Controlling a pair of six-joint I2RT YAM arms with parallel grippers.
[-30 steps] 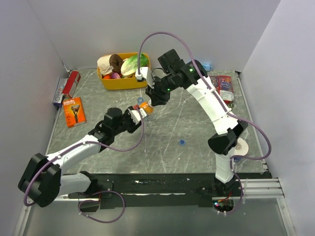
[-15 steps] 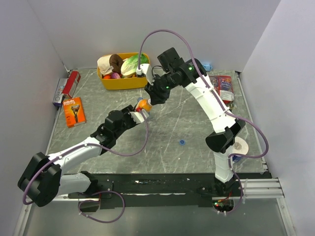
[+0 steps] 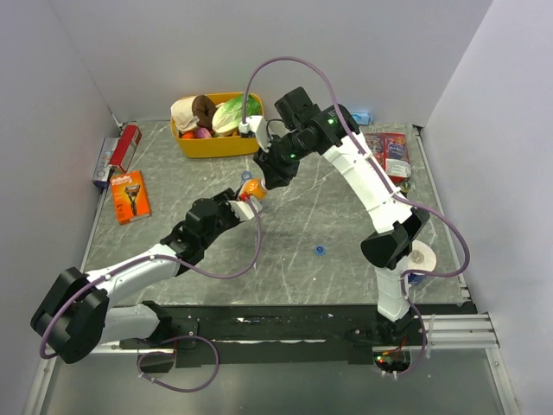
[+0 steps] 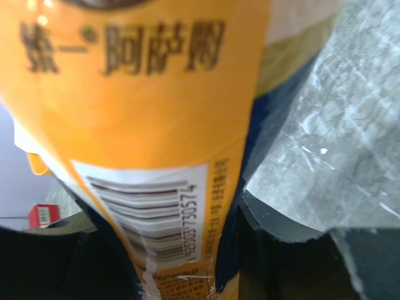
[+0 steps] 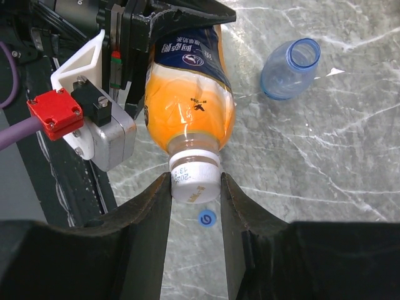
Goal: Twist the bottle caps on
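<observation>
The left gripper (image 3: 242, 201) clamps the orange bottle (image 5: 187, 106), tilted above mid-table. The right gripper (image 5: 195, 182) pinches the white cap (image 5: 195, 172) on its neck. Screwing looks in hand; the next move calls for twisting it tight. The blue cap (image 5: 206, 218) lies at six o'clock, the open water bottle (image 5: 289, 69) at two.

In the top view the juice bottle (image 3: 252, 188) sits left of centre, the left tool (image 3: 242, 201) around its lower end and the right tool (image 3: 266, 177) at its upper right. A loose cap (image 3: 320, 251) lies on the worktop (image 3: 294, 216) lower right of them. A bin (image 3: 212, 147) stands behind, upper centre-left. In the right wrist view the fitted cap (image 5: 195, 181) sits pinched between that tool's fingers, and the water bottle (image 5: 289, 61) lies at upper right.
</observation>
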